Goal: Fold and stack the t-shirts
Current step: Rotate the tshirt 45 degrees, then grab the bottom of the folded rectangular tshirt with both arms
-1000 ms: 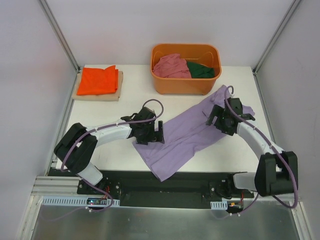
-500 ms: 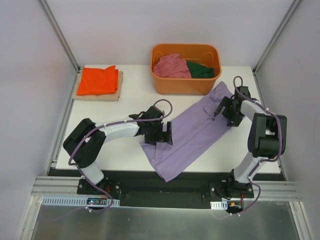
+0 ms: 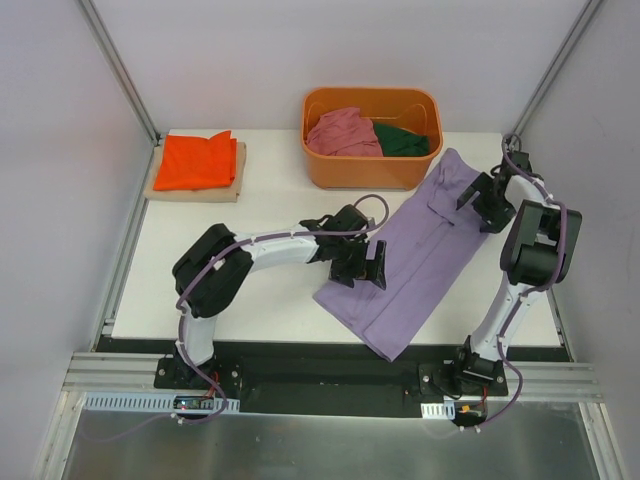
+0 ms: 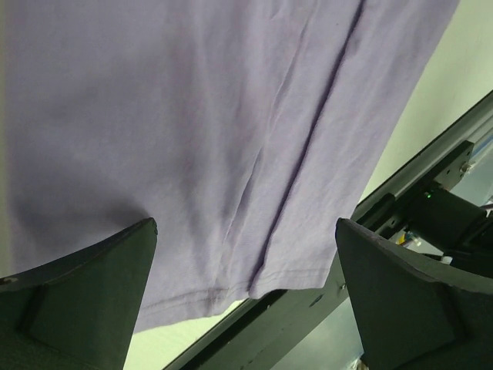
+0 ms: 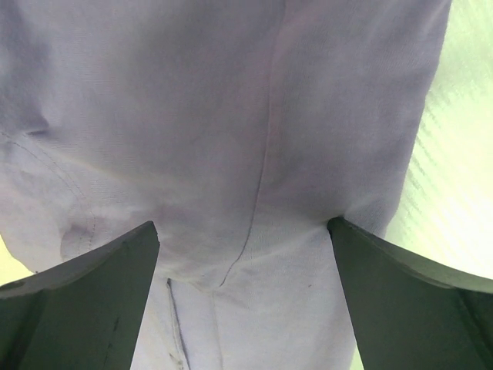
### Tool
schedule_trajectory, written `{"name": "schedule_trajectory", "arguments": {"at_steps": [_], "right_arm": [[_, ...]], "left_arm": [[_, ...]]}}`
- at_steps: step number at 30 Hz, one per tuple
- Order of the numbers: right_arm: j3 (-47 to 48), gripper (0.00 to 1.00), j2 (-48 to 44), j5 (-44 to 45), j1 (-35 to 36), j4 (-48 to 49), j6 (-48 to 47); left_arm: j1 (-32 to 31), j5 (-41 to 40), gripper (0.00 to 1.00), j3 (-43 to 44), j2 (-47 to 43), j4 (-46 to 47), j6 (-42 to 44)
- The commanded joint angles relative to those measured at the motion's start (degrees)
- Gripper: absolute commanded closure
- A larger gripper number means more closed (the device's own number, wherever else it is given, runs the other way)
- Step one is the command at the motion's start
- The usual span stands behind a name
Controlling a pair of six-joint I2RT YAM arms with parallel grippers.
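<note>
Your tally: orange t-shirt lay folded at far-left corner; pink t-shirt and green t-shirt sat bunched in orange tub; lavender t-shirt stretched diagonally across table, apparently mid-fold, not yet stacked; your left gripper stood splayed wide over its near-left edge; right gripper, equally wide, over its far end; neither appeared to pinch cloth.

The orange tub blocked the back of the table, its front wall just beside the far end of the lavender t-shirt. The left arm lay stretched across the middle, barring passage from front to back there. The right arm stood folded along the right edge. Bare tabletop lay open between the tub and the folded orange t-shirt at the back left.
</note>
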Motion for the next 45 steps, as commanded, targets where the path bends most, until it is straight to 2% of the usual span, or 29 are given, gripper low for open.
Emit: {"name": "schedule_trajectory", "arguments": {"at_steps": [1,6,9,11,14,17,21,24,28,32,34,36,41,45], "right_arm": [[3.56,0.04,1.77,0.67,-0.79,-2.65,-1.37],[3.73,0.04,0.63,1.99,-0.79,-1.33,-1.82],[3.47,0.04,-3.05,0.76,-0.35,-2.46,-3.57],[2.25,0.04,-7.7,2.77,1.31,-4.39,-5.5],[-2.31,0.04,-18.06,10.23,6.49,-8.78,-8.58],[-13.45,0.04,-29.92,14.29,13.87,-9.15,-7.19],[-29.72,0.02,-43.46,12.27,29.06,-10.81,-3.59],[-36.59,0.01,-49.98,12.72,44.25,-14.06,-0.25],[-41.87,0.09,-56.4,9.3,62.36,-14.43,5.47],[-43.64,0.16,-57.13,9.98,74.86,-11.09,9.34],[-43.2,0.18,-53.62,9.55,79.52,-9.33,8.82],[-42.06,0.24,-49.05,12.69,82.6,-9.85,8.99],[-41.0,0.32,-43.59,16.22,85.08,-9.33,9.17],[-40.13,0.36,-39.99,17.63,85.17,-8.36,9.43]], "left_arm": [[-0.94,1.25,0.01,5.14,2.59,-0.53,0.21],[-1.11,-4.72,0.01,5.5,-0.12,-3.52,1.97],[-1.11,-7.36,0.01,3.48,-3.81,-4.31,2.67],[-1.03,-9.21,0.01,1.38,-6.71,-4.66,2.67],[-1.11,-12.8,0.01,-3.27,-11.8,-5.19,2.85],[-0.85,-17.99,0.01,-10.74,-17.69,-5.98,1.54],[0.99,-19.76,0.01,-18.31,-22.89,-6.16,-1.72],[1.7,-20.29,0.03,-20.6,-23.95,-6.16,-2.69],[2.14,-19.85,0.12,-20.79,-22.64,-5.9,-3.31],[2.14,-18.01,0.17,-19.56,-19.83,-5.02,-4.01],[2.14,-17.39,0.2,-18.94,-18.42,-4.32,-3.92],[2.22,-16.96,0.25,-18.5,-16.58,-4.22,-3.74],[2.23,-13.18,0.34,-18.15,-13.23,-2.47,-4.27],[2.23,-11.41,0.48,-18.32,-12.09,-1.41,-4.62]]}}
